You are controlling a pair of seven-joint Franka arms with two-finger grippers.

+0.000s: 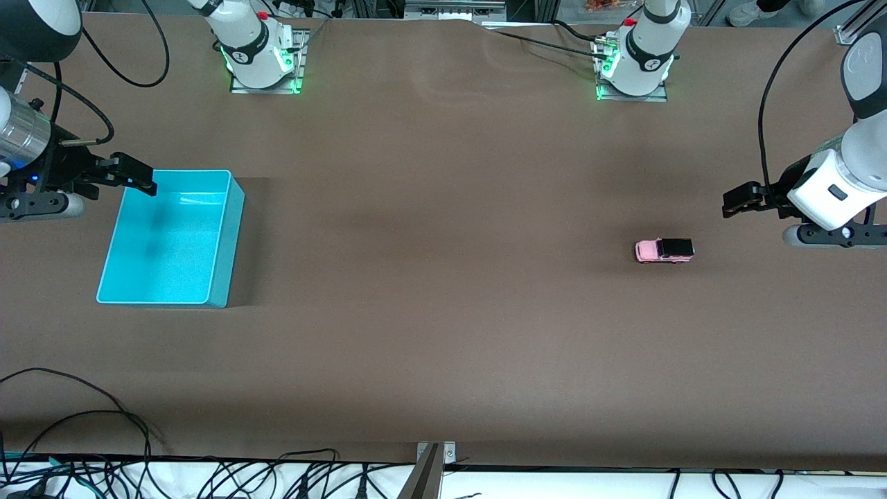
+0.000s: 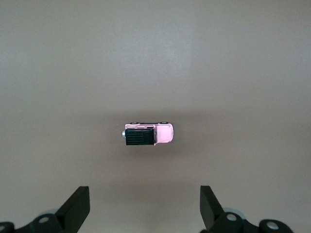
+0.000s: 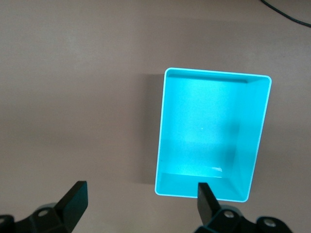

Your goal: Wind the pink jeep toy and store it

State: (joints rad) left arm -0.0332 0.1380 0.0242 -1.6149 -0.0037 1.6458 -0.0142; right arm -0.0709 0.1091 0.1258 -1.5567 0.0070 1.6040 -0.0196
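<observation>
The pink jeep toy (image 1: 664,250) stands on its wheels on the brown table toward the left arm's end, its black roof facing up. My left gripper (image 1: 738,201) hangs open over the table beside it, and nothing is between its fingers. The left wrist view looks down on the jeep (image 2: 148,134), which lies apart from the open left gripper (image 2: 144,194). A turquoise bin (image 1: 232,242) rests at the right arm's end, and nothing lies in it. My right gripper (image 1: 138,177) is open over the bin's corner. In the right wrist view the bin (image 3: 216,73) lies just past the right gripper (image 3: 142,189).
Both arm bases (image 1: 260,62) (image 1: 634,66) stand along the table's edge farthest from the front camera. Loose black cables (image 1: 104,416) trail over the corner nearest that camera at the right arm's end. Bare brown table stretches between bin and jeep.
</observation>
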